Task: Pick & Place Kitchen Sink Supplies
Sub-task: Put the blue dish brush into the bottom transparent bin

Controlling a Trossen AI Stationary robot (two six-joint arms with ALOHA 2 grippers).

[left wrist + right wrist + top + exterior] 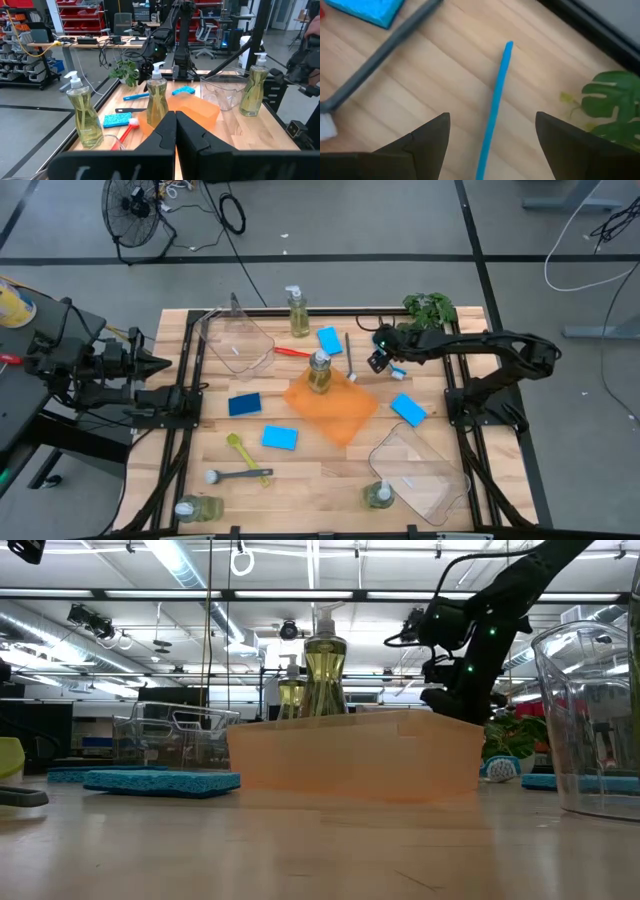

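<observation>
Two clear bins sit on the pale wooden table, which stands on a grey floor with a fan behind: one bin at the far left, one at the near right, both holding nothing. An orange tray at the centre carries a soap bottle. The right gripper hangs with fingers spread wide over the blue brush, gripping nothing, beside the plant. The left gripper waits off the table's left edge, closed and empty.
</observation>
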